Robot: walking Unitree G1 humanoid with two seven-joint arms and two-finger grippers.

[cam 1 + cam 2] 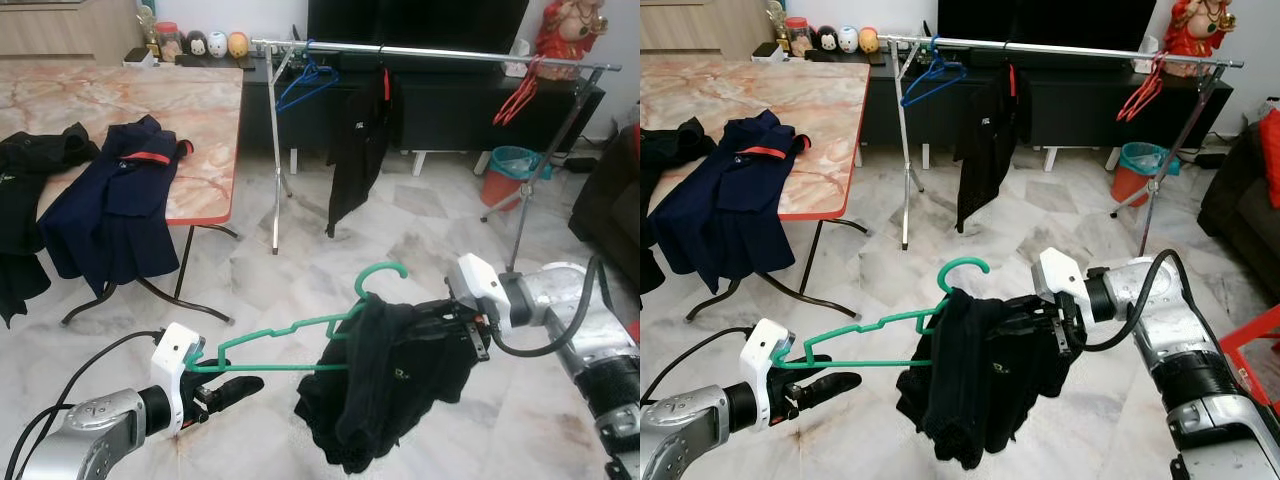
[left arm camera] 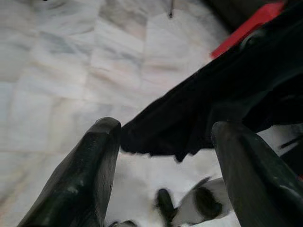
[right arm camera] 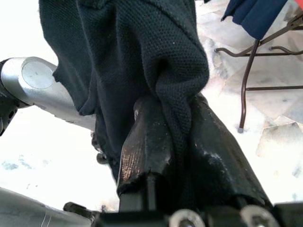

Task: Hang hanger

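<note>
A green hanger hangs level over the floor between my two arms, hook pointing up. A black shirt is draped over its right half and bunches below it. My right gripper is shut on a fold of that shirt, at the hanger's right side. My left gripper is low on the left, fingers apart with nothing between them. The hanger's bare left end lies over the top of that wrist. The clothes rail stands across the room ahead.
On the rail hang a blue hanger, a black garment and red hangers. A marble-topped table on the left holds a navy jacket and black clothes. A bin and a dark sofa are on the right.
</note>
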